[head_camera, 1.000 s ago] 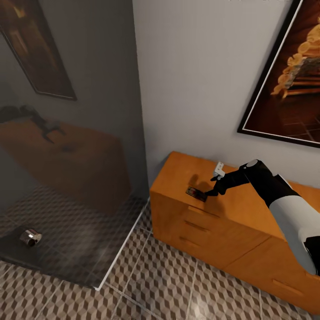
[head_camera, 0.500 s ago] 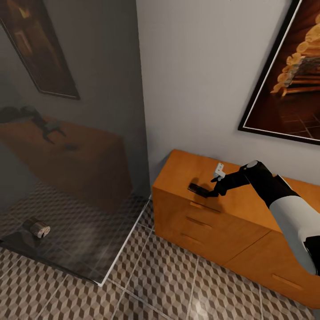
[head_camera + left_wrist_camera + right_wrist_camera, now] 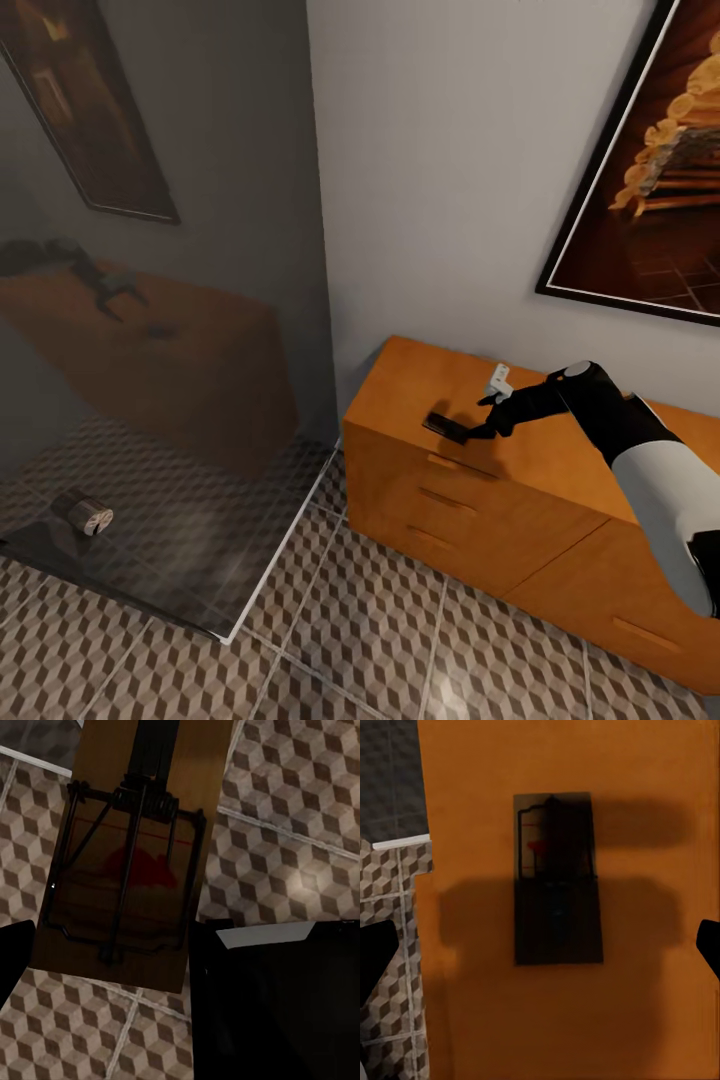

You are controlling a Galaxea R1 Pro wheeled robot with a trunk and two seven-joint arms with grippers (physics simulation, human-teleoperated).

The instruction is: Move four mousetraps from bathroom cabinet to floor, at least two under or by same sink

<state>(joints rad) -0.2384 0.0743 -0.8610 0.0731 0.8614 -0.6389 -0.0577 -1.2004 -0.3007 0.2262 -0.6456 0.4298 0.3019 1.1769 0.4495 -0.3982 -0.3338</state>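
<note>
A mousetrap (image 3: 443,424) lies flat near the front edge of the orange-brown cabinet (image 3: 400,385) top. In the right wrist view this mousetrap (image 3: 556,881) sits in shadow between my spread fingers. My right gripper (image 3: 468,430) hovers just above and behind it, open, with nothing in it. Another mousetrap (image 3: 131,870), a tan board with dark wire and a red mark, fills the left wrist view. My left gripper (image 3: 112,949) is shut on that board, above the cube-patterned bathroom floor (image 3: 300,810).
A dark glass shower panel (image 3: 160,330) stands left of the cabinet, its white lower edge (image 3: 285,545) on the floor. A small cylinder (image 3: 85,513) lies behind the glass. A framed picture (image 3: 650,180) hangs above the cabinet. Tiled floor (image 3: 380,630) spreads in front of the drawers.
The head camera shifted slightly after the oldest frame. My right arm has drawn back a little to the right. The mousetrap on the cabinet top has stayed where it lies.
</note>
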